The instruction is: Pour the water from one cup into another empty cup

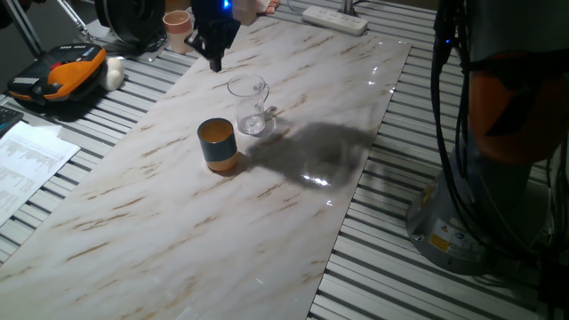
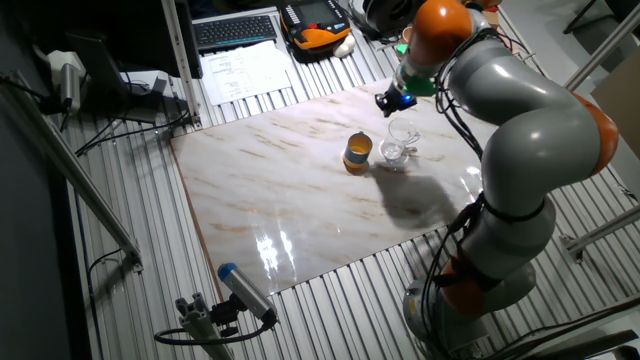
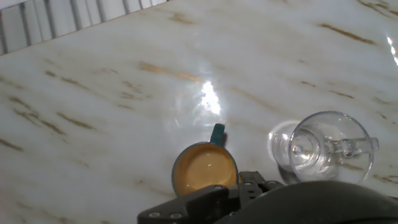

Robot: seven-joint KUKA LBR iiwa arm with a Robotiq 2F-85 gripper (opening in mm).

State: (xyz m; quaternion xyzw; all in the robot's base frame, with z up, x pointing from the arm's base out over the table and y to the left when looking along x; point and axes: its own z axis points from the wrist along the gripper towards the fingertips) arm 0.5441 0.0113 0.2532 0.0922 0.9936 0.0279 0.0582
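Observation:
The clear glass cup (image 1: pixel 249 102) stands upright on the marble board (image 1: pixel 160 231), its handle to one side; I cannot make out water in it. It also shows in the other fixed view (image 2: pixel 398 140) and the hand view (image 3: pixel 326 146). The teal cup (image 1: pixel 218 145) with an orange inside stands just beside it, apart from it, and shows in the other fixed view (image 2: pixel 358 153) and the hand view (image 3: pixel 204 169). My gripper (image 1: pixel 215 62) hovers above and behind the glass, touching nothing; it also shows in the other fixed view (image 2: pixel 388 101). Its fingers are too dark to tell apart.
A pinkish-beige cup (image 1: pixel 178 27) and a white power strip (image 1: pixel 336 18) sit at the board's far end. An orange-black device (image 1: pixel 58 76) and papers (image 1: pixel 22 160) lie on the slatted table beside the board. The arm's base (image 1: pixel 471 204) stands past the opposite edge.

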